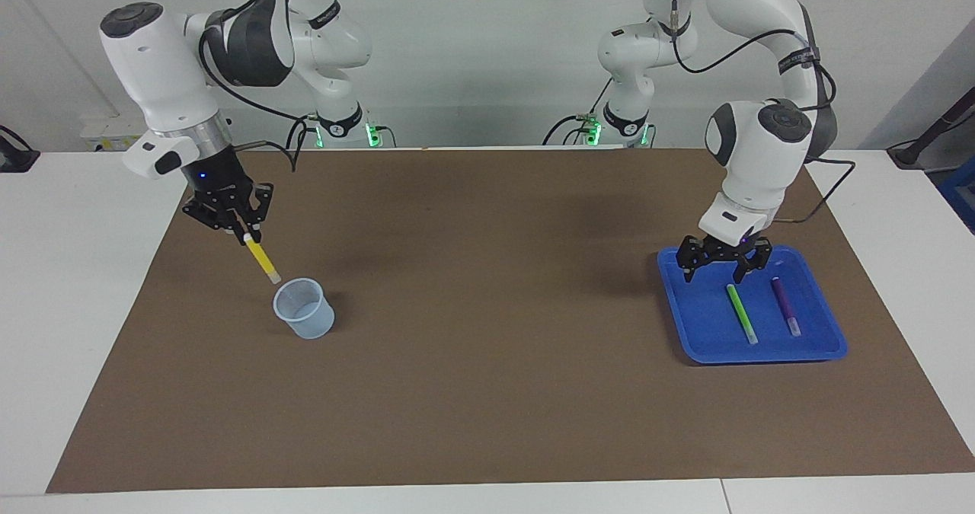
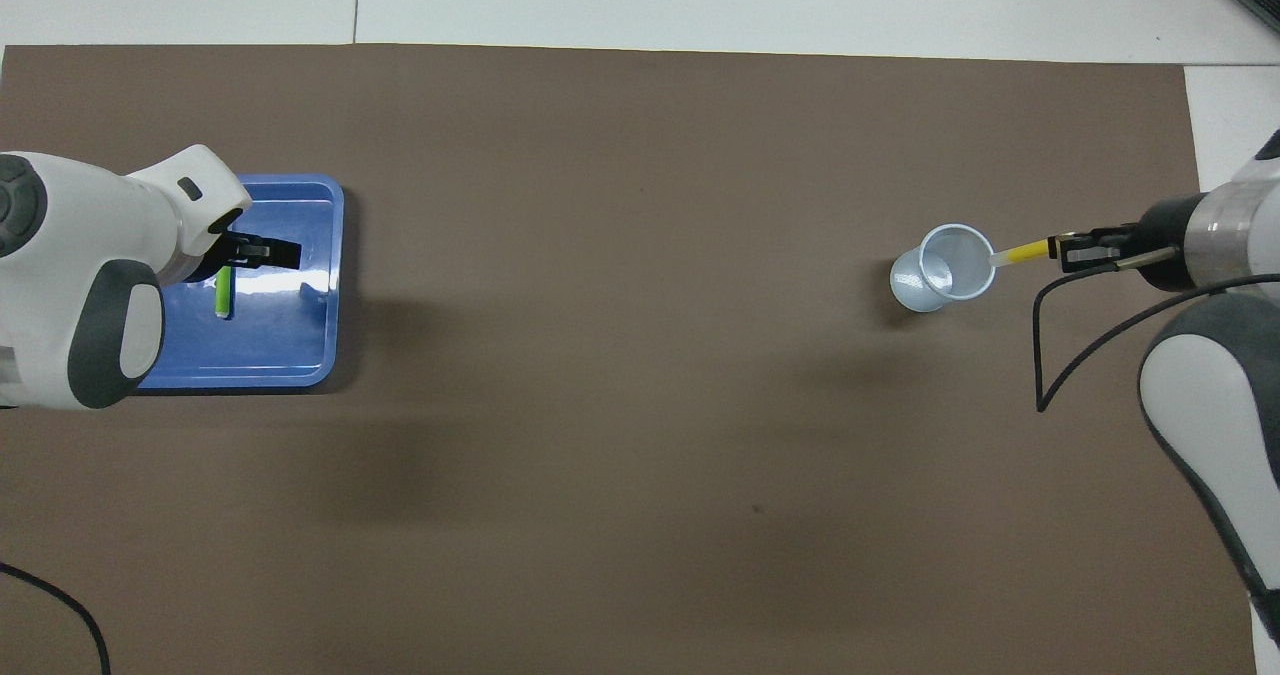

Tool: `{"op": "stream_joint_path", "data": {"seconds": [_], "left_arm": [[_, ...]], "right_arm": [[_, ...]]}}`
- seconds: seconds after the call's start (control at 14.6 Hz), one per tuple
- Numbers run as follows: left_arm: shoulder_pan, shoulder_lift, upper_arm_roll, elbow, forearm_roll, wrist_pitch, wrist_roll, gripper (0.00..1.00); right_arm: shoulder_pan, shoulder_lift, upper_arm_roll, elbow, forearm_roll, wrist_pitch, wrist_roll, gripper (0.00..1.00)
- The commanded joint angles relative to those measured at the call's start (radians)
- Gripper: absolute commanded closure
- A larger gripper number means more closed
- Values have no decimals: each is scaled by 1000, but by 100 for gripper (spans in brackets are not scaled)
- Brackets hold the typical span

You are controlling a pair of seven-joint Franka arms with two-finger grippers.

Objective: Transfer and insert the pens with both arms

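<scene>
R gripper [image 1: 245,234] clamped on yellow pen [image 1: 263,261], tilted, pale tip at cup [image 1: 304,319] rim. L gripper [image 1: 720,269] jaws wide, over tray [image 1: 819,350] w/ green pen [image 1: 741,313] beside purple pen [image 1: 785,305].

bright, even overhead light; soft shadows; sharp focus.

Right claw [image 1: 248,234] clamped, angled downward; left claw [image 1: 720,271] spread, pointing down.
</scene>
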Motion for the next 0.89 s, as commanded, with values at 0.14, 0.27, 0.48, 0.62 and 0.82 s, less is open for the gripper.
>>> {"op": "stream_joint_path", "data": {"seconds": [0.14,0.27,0.48,0.62,0.82], "left_arm": [[45,104,-8,114,18,-31,18,3],[54,143,-8,149,18,-45,16,3],[60,150,-8,154,6,-46,16,3],[66,169,-8,157,6,-37,18,4],[77,189,-8,175,6,-61,18,1]], "right_arm": [[23,48,19,51,-12,14,95,100],[25,60,19,51,-12,14,102,100],[25,67,19,48,-6,46,99,100],[25,65,19,42,-3,48,100,100],[26,62,19,37,-2,45,99,100]]}}
